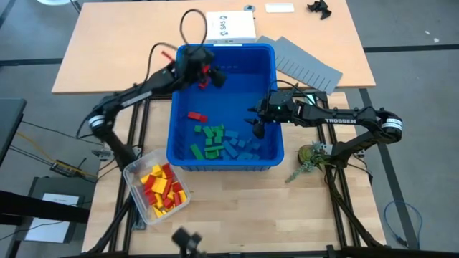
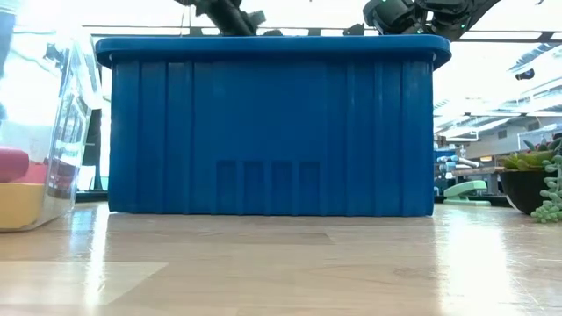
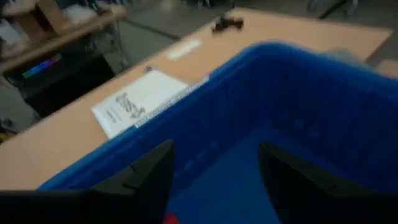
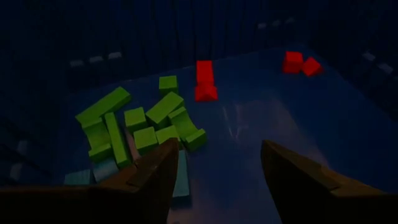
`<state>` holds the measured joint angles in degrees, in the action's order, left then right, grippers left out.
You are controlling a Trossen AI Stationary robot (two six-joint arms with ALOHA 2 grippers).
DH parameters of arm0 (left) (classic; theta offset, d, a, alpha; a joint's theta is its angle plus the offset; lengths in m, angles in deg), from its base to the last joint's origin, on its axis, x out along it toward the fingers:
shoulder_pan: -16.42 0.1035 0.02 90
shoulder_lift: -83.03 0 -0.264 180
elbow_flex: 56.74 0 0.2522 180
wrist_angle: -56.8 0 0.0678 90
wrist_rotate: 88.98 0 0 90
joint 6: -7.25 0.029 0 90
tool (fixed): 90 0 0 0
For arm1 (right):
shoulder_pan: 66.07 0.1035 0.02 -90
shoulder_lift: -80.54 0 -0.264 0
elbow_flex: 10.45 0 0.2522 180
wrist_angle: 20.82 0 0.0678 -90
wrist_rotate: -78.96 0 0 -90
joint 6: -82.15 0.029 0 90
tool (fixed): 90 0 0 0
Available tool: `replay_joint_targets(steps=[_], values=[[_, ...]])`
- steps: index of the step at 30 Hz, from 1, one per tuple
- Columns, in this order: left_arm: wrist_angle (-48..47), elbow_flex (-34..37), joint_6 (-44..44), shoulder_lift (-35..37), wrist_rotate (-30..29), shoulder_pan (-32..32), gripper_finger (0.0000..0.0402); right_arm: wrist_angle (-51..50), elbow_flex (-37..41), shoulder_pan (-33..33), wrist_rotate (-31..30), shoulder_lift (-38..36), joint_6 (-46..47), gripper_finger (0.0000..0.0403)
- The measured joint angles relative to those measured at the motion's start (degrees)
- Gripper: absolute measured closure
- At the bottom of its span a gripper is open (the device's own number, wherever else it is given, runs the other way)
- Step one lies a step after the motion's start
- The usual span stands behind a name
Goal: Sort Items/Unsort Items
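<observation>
I've got both arms over the blue bin (image 1: pixel 174 136). My left gripper (image 1: pixel 208 74) hovers at the bin's far left corner with its fingers spread and nothing clamped between them; a bit of red shows just beside it, but I can't tell if that's a block. My right gripper (image 4: pixel 214 180) hangs low over the bin's right side, fingers apart and empty, aimed at the floor beside the green blocks (image 4: pixel 134 124).

Progress, as I judge it: partway. The clear tub (image 1: pixel 133 174) near the bin's left corner holds only red and yellow blocks (image 1: pixel 162 189), heaped too tightly to count. Inside the bin the green blocks cluster together, roughly nine or ten, and blue blocks (image 1: pixel 242 147) lie just right of them, hard to number against the blue floor. Loose red blocks (image 4: pixel 205 81) remain: from my right wrist I count about four, two near the greens and two farther off. Those reds look like what's left to move.
</observation>
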<state>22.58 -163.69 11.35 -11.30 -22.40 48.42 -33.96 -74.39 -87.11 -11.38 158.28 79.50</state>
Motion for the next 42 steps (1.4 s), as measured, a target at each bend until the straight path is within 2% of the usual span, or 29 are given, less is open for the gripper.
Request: replay_joint_targets(steps=[5,8,12,18,30,34,42], values=[[-8.16,-10.3,0.24,-9.57,1.32,4.43,0.0163,-0.56,0.0,-0.07,0.57,0.0,-0.5,0.0174],[-12.77,-14.43,0.55,-15.25,1.45,6.79,0.0163,-1.7,0.0,-0.07,4.5,0.0,-0.63,0.0174],[-15.09,-15.93,0.33,-21.32,1.56,9.32,0.0163,-2.02,0.02,-0.07,7.07,0.04,-0.41,0.0174],[-16.75,-15.93,-0.3,-28.4,1.56,11.24,0.0163,-2.48,0.02,-0.2,7.29,0.04,-0.84,0.0174],[-23.38,-15.95,0.05,-34.31,-3.46,11.45,0.0163,-2.44,0.02,-0.21,7.48,0.04,-1.52,0.0174],[-24.32,-15.95,2.07,-35.48,-7.9,11.24,0.0163,-2.37,0.02,-0.22,7.48,0.04,-1.52,0.0174],[-27.49,-15.32,8.94,-35.49,-8.93,11.05,0.0163,0.52,2.12,-0.22,7.46,-0.02,-1.45,0.0174]])
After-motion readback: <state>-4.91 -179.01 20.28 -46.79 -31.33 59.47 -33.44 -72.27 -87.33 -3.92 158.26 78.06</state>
